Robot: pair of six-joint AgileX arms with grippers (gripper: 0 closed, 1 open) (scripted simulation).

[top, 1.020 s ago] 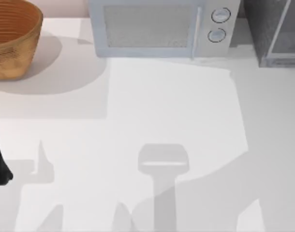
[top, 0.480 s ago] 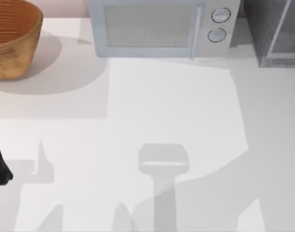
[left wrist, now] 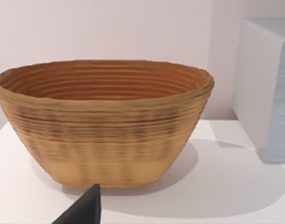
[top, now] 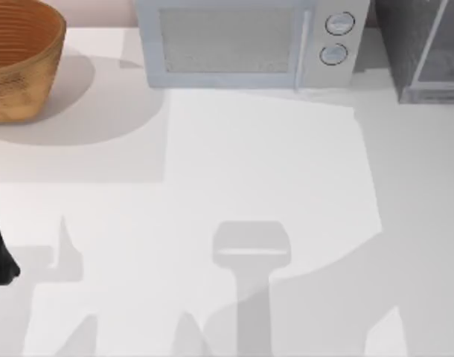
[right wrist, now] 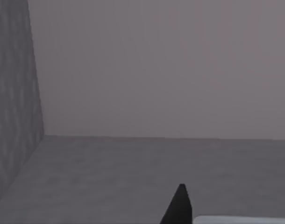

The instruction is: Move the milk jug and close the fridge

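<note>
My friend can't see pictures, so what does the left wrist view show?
A big round woven tan basket sits on a white table, with the side of a pale boxy microwave beside it. A dark tip of the left claw pokes in.

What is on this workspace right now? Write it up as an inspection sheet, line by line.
Surface: white table, crossed by grey shadows.
Job's things: fridge at the far right corner; whether its door is open cannot be told.
Clutter: woven basket at the far left; microwave between basket and fridge, door shut.
Grippers: left gripper low over the table, facing the basket; right gripper facing a plain grey wall beside a dark grey panel.
Cables: nothing seen.
Surroundings: pale wall behind the table.
</note>
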